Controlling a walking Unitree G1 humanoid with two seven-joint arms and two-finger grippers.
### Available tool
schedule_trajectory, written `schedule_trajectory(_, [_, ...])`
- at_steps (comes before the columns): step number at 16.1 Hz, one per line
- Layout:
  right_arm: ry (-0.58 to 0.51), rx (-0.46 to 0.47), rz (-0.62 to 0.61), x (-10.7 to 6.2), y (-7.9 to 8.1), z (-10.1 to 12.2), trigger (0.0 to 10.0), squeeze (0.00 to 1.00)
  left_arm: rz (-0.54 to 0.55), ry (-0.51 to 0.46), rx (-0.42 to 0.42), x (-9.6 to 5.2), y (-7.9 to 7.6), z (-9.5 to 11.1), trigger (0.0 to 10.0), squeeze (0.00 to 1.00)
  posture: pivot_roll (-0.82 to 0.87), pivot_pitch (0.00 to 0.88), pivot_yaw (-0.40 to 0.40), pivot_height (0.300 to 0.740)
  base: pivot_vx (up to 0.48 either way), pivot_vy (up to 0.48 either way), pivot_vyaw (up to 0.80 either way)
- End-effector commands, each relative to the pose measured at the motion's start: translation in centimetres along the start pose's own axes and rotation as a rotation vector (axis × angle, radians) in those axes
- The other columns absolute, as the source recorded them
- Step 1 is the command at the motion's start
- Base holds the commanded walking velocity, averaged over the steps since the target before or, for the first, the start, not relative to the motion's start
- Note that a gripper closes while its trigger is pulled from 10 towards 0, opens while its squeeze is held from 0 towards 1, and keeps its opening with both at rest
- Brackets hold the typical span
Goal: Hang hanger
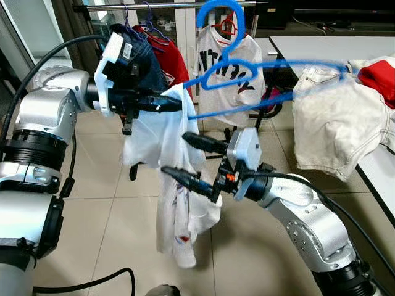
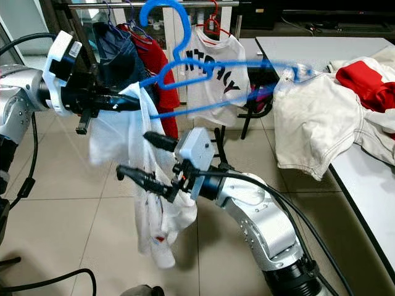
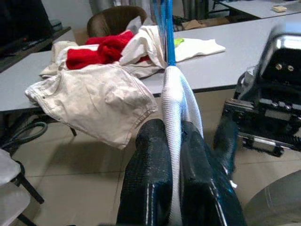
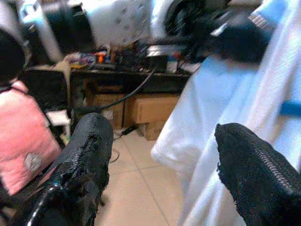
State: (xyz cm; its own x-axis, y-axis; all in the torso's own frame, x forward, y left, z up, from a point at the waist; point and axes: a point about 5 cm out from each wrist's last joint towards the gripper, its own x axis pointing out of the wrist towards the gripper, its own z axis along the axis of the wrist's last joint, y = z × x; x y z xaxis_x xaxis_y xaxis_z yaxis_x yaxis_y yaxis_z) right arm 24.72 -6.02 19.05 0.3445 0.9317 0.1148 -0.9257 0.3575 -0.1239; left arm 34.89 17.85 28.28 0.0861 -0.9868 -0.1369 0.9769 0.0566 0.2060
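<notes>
Two head views showed the left gripper [image 1: 176,102] clenched on the white shirt's [image 1: 179,185] collar and the blue hanger's [image 1: 247,71] end, holding it up just below the rail [image 1: 166,5], hook up, long axis running away toward the table [image 1: 321,46]. Its wrist view confirmed that pinch. By the right wrist view, the right gripper [image 4: 160,155] gaped, released, beside the shirt, probably ready to steady it.

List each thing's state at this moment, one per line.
Blue plastic hanger: held up, tilted, not on the rail.
White garment: draped from the hanger.
Left gripper: shut on garment and hanger.
Right gripper: open beside the garment.
Metal clothes rail: holding hung clothes.
</notes>
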Motion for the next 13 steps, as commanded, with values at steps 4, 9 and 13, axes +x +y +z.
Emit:
schedule_trajectory(4, [0.038,0.006,0.036,0.2,0.3,-0.6,10.0,0.0,0.003,-0.023,0.051,0.0,0.1,1.5,0.0,0.0,-0.1,0.0,0.089,0.74,0.0,0.0,0.0])
schedule_trajectory(9, [0.08,0.011,-0.064,0.5,-1.3,-1.5,10.0,0.0,-0.009,-0.021,0.051,0.2,-0.1,1.6,0.0,0.0,-0.1,0.0,0.091,0.74,0.0,0.0,0.0])
schedule_trajectory(13, [0.055,0.013,-0.018,-0.9,-1.3,-0.9,10.0,0.0,-0.008,-0.015,0.051,0.2,-0.1,1.6,0.0,0.0,-0.1,0.0,0.092,0.74,0.0,0.0,0.0])
